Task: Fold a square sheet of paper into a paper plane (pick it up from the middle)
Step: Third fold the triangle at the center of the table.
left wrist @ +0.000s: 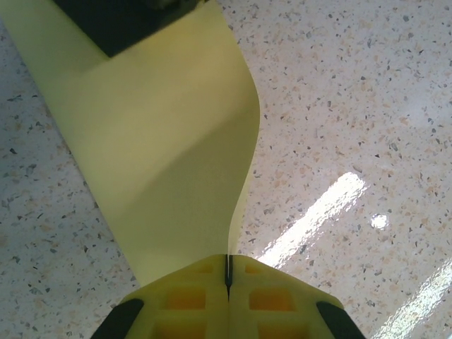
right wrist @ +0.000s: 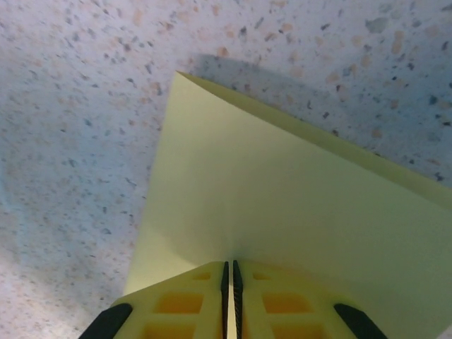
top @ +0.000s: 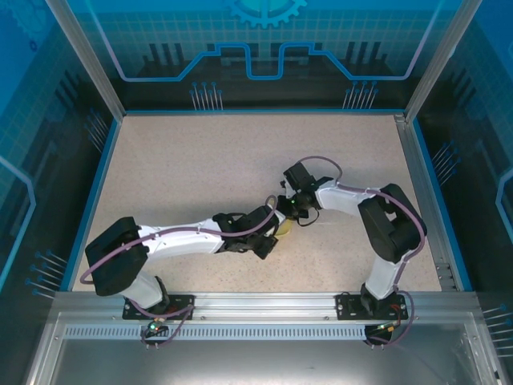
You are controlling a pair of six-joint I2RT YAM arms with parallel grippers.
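Your two arms meet over the near middle of the speckled table (top: 200, 160), with the square sheet of paper (top: 285, 231) between them. From above, the sheet is a small pale-yellow patch just beside the tip of the left gripper (top: 275, 224). The right gripper (top: 295, 210) reaches in from the right and sits just beside the left one on its far side.

From your left wrist camera, the left gripper (left wrist: 228, 272) has its yellow fingers (left wrist: 183, 300) pressed together on the near edge of the sheet (left wrist: 162, 155). The paper runs away from the fingers in a broad band, and its right edge bends in a soft bow over the table (left wrist: 353, 106). A dark shape overlaps the far end of the band; you cannot tell from here what it is.

From your right wrist camera, the right gripper (right wrist: 229, 272) has its jaws drawn together with only a thin slit between them, and the paper's edge is loose in that slit. The sheet (right wrist: 282, 205) spreads away from the fingers to a sharp corner at the far left. It casts a shadow on the table (right wrist: 70, 106) just beyond its far edge. Whether the sheet is a single layer or doubled over cannot be told from these views.
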